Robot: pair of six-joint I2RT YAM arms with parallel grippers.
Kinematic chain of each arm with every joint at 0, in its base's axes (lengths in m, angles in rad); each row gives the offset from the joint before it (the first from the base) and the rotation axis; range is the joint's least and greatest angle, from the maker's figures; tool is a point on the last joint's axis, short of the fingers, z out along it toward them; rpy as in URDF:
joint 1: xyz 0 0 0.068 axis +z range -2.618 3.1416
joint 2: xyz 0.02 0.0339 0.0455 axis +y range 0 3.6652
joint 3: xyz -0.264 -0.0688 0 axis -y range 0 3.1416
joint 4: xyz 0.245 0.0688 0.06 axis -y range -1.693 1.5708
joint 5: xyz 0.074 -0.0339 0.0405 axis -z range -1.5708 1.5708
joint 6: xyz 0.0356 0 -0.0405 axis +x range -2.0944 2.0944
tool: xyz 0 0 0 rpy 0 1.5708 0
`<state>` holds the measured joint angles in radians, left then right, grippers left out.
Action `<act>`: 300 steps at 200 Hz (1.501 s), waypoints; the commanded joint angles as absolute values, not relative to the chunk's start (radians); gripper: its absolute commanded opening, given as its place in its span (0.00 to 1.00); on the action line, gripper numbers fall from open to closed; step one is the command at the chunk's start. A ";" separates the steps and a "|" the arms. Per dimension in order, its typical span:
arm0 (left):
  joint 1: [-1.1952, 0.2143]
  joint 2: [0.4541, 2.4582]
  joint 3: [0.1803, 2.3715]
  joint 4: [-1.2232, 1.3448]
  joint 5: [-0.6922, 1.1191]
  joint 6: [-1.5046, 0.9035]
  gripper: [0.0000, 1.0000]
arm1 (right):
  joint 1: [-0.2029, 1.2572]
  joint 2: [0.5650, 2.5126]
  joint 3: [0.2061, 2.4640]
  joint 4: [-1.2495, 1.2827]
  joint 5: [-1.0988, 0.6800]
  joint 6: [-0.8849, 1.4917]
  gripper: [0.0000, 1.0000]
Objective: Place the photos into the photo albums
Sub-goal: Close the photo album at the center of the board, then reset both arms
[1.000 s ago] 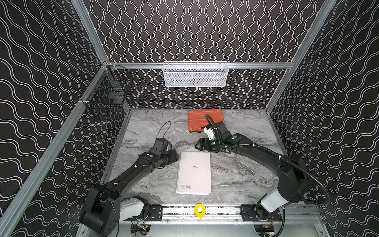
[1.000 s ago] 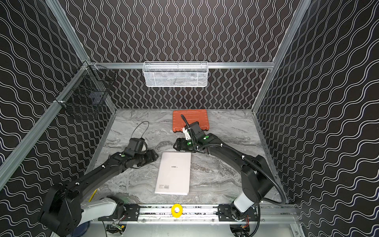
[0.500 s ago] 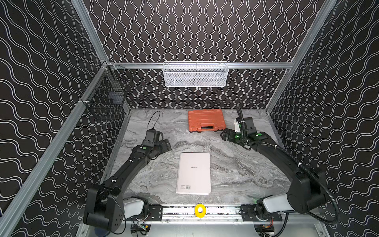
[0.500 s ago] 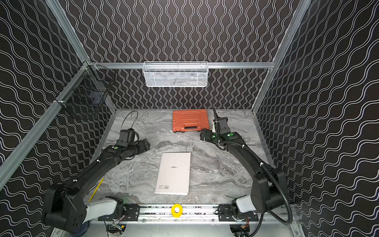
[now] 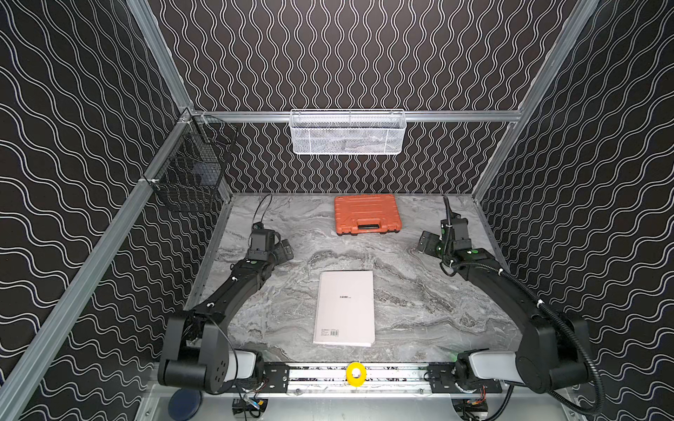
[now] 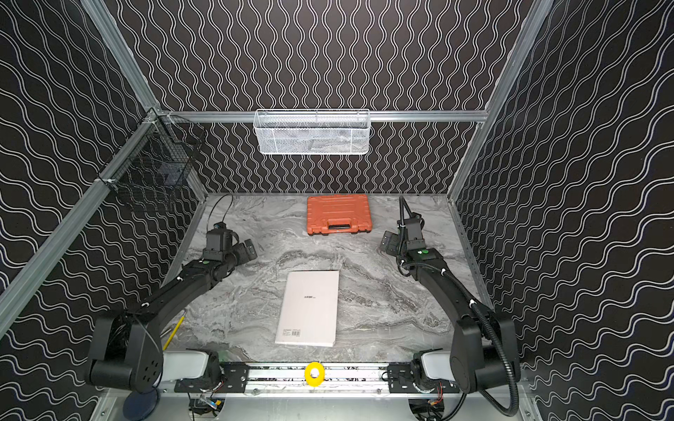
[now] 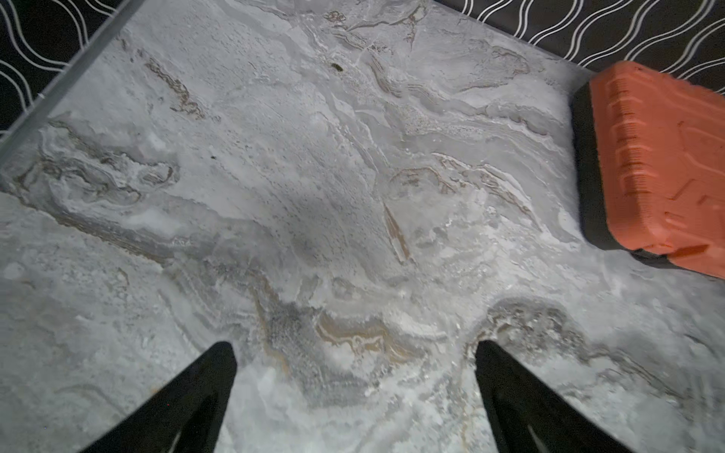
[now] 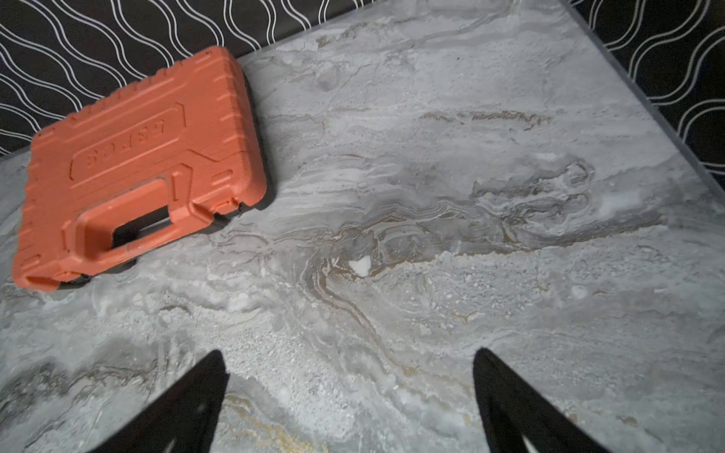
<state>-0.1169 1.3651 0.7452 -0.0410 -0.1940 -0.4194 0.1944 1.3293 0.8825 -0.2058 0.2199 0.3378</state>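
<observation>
In a top view the photo album (image 5: 344, 308) lies shut and flat in the middle of the desk (image 5: 419, 291). It looks thin, light and bendy, so a pinch at one edge seems best, and both arms stretch low to the sides, well apart from it, with no photos to see. In the left wrist view the left end effector (image 7: 355, 344) is wide open and empty over bare desk. In the right wrist view the right end effector (image 8: 348, 352) is open and empty too, near the orange case (image 8: 137, 157).

2 black arms (image 5: 240, 288), black cables (image 5: 521, 287)
</observation>
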 commanded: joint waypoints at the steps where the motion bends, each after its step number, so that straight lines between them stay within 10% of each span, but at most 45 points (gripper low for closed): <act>1: -0.106 1.391 0.722 0.113 -0.274 -0.323 0.99 | 0.196 1.299 0.838 -0.031 0.253 0.257 0.99; 170: -0.025 1.674 0.325 1.141 -0.090 0.019 0.99 | 0.162 1.200 0.514 0.473 0.458 0.018 0.97; 300: -0.028 1.661 0.347 1.077 -0.077 0.026 0.99 | 0.002 1.505 0.222 1.210 0.181 0.007 0.96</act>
<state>-0.0273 1.6581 0.3431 1.0359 -0.0818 0.0101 0.0624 1.4731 0.2600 1.0153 0.3035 -0.0425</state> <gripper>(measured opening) 0.989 0.966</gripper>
